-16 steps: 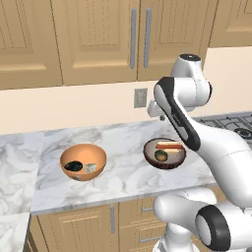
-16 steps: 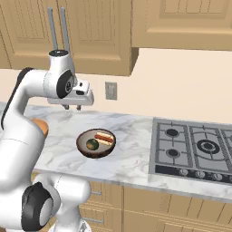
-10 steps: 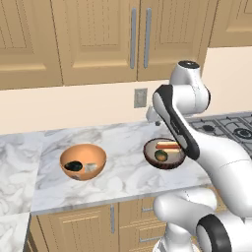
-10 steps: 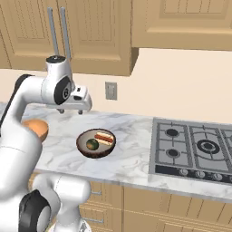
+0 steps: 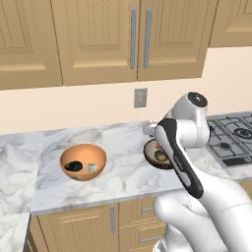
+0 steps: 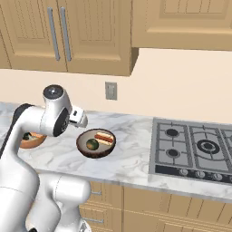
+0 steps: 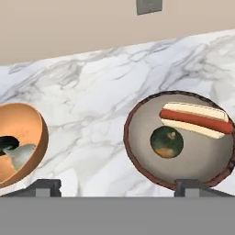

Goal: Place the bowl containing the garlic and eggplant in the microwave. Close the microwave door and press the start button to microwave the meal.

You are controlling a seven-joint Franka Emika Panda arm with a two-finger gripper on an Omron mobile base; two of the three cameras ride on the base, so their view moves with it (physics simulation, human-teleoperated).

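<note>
Hanging above the white-veined marble counter [image 7: 92, 105], the two-finger pincer [image 7: 118, 187] stands spread about as wide as it goes, with nothing between its dark tips. In the hand view one tip rises at the lower left and the other at the lower right, the right one just before the near rim of a dark brown bowl with a reddish rim [image 7: 137, 163]. That bowl holds a hot dog in a pale bun [image 7: 195, 118] and a round green piece [image 7: 167, 142].

Off to the pincer's left, well apart from its tips, sits the round orange-tan bowl [image 7: 34, 137] on the same counter, cut by the edge of the hand view. Inside it lie the glossy near-black eggplant [image 5: 74, 166] and, just beside it, the pale grey garlic [image 5: 90, 168].

Farther out, a grey wall outlet [image 5: 141, 97] sits on the cream backsplash, light wooden cupboards [image 5: 98, 39] hang above, and a gas hob [image 6: 195, 149] lies to the right.
</note>
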